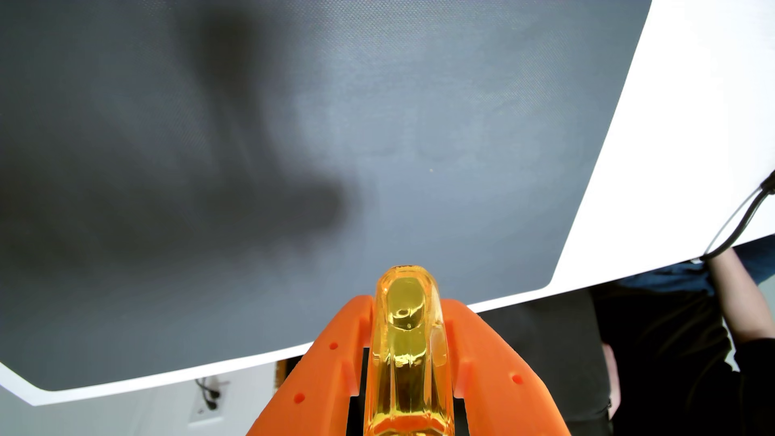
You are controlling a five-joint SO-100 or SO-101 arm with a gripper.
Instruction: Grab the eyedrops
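Grey mat (293, 125) on white desk (692, 84) spans the frame; at bottom centre the orange tool (409, 310) is clamped on the amber eyedrops (409, 335), lifted clear, so hold squeeze steady, avoid tilting, raise slowly.

Wrist view: gray mat (377, 125) lies wide open, no objects on it, free passage across whole surface. White table (692, 105) margin at right also bare, except a black cable (738, 218) crossing its right edge. Beyond the table edge, lower right, a person's arm (738, 293) sits close.
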